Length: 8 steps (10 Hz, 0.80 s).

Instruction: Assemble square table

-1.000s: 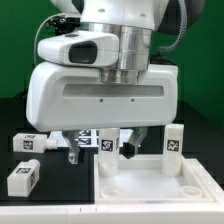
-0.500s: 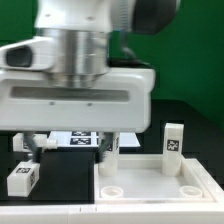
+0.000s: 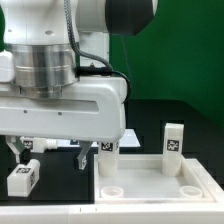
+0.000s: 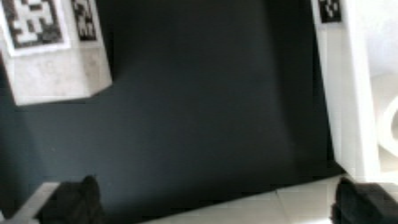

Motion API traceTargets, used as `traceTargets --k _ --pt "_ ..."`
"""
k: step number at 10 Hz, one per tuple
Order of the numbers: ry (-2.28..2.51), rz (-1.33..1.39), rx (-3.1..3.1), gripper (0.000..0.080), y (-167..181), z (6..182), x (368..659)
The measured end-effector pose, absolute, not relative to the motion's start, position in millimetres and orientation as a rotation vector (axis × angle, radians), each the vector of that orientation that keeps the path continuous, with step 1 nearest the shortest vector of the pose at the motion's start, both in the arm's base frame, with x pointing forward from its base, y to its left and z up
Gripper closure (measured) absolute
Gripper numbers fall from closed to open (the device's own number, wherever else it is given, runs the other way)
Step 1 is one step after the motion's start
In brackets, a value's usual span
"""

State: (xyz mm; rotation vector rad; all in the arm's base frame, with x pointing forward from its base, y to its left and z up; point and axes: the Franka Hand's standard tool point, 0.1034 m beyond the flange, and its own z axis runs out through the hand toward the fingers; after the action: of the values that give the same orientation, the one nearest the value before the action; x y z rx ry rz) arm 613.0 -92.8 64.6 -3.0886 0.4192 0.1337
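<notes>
Two fingers: the gripper hangs low over the dark table, jaws spread wide; nothing sits between them
Fingertips: in the wrist view both dark tips stand well apart, the left over bare black surface, the right over the white frame; neither touches a part
Arm: its big white body fills the exterior view's left and middle; it hides much of the far side of the table
Square table top: lies flat on the near side, toward the exterior view's right; round sockets show at its corners; it is well clear of the gripper
Right leg: stands upright at the top's far corner on the exterior view's right; its tag faces the camera
Middle leg: upright at the top's far corner on the exterior view's left; just beside the nearer finger; I cannot tell if they touch
Lying leg: on its side, near, at the exterior view's left edge; apart from the gripper
Tagged leg: seen in the wrist view, tag visible; it lies apart from both fingertips
</notes>
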Motion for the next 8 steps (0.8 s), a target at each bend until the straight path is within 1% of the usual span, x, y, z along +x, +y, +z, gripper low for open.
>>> traceTargets --k 1,3,4,5,7,8 --pt "0.394 0.204 -3.082 0.0150 -105 62.6 608" --pt "0.422 0.511 -3.007 0.0150 -120 64.1 593" --pt "0.411 0.609 -2.977 0.0150 -123 63.0 593" --pt "0.403 0.729 -2.934 0.0150 -121 62.5 585" --pt "0.395 0.923 -2.860 0.0150 -121 59.8 580" --pt "0.333 1.056 -2.789 0.0150 -127 59.0 570"
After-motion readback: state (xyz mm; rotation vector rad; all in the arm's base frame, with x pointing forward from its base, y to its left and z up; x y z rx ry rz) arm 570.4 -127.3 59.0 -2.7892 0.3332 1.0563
